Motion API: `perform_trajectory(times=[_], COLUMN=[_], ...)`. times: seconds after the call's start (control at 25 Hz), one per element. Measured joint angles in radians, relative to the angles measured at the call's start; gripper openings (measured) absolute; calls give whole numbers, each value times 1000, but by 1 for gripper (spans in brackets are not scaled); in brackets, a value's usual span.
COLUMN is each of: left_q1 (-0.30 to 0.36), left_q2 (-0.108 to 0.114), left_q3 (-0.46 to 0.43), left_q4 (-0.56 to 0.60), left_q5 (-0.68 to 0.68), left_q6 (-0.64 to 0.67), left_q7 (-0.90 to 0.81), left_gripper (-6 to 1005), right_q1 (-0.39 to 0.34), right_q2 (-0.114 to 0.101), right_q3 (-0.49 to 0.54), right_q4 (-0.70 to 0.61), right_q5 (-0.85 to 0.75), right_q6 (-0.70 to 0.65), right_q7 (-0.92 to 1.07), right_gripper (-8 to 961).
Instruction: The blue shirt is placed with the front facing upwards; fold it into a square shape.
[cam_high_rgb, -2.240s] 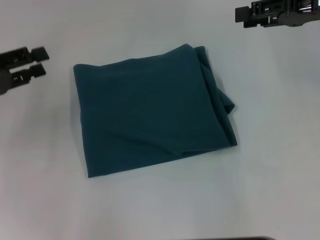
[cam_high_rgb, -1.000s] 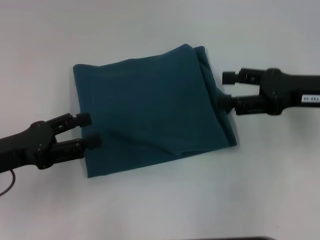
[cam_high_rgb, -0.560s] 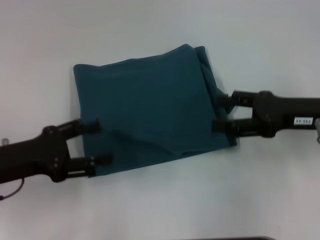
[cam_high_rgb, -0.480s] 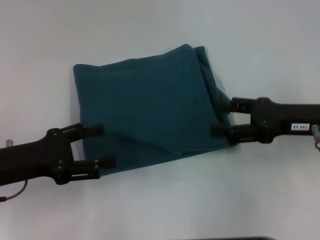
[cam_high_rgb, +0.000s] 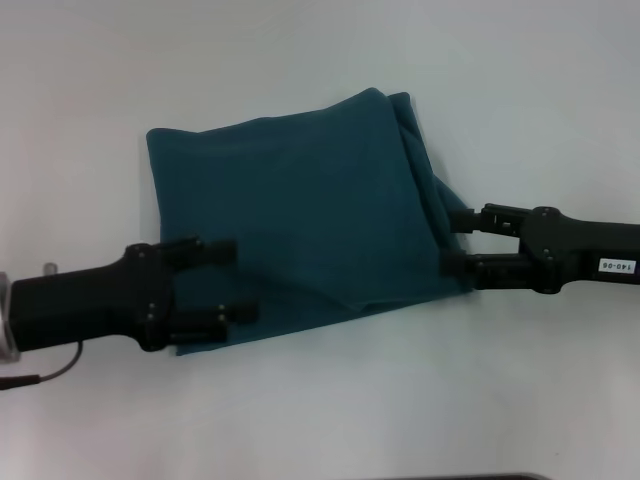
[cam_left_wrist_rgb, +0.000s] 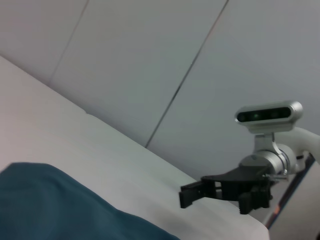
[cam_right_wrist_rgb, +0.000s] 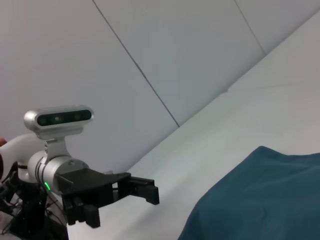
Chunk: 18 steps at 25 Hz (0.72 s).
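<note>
I see the blue shirt (cam_high_rgb: 300, 210) lying folded in a rough square on the white table (cam_high_rgb: 540, 90). My left gripper (cam_high_rgb: 232, 283) has pushed farther over its near left corner, jaws spread above the cloth. My right gripper (cam_high_rgb: 452, 240) has backed off to the right edge, jaws also apart, arm level.

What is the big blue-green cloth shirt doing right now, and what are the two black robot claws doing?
Dark teal-blue cotton shirt: folded into a rough square, flat on the white table, right edge bunched.
Left gripper: open, fingers over the shirt's near-left corner.
Right gripper: open, fingers at the shirt's bunched right edge.
</note>
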Motion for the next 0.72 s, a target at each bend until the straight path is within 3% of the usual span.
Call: perform_trajectory(times=[0.16,0.72], left_q1=[-9,-37], left_q2=[-8,-9], left_q3=[41,46], left_q4=[28,75], left_q5=[1,-6], left_q6=[-26,-62], left_q7=[0,-30], left_gripper=[921,921], right_q1=[7,8], right_q2=[1,1], right_q3=[-5,3], right_q4=[27,44], right_q5=[-3,3], right_q6=[7,7], right_q7=[-9,-27], right_gripper=[944,944])
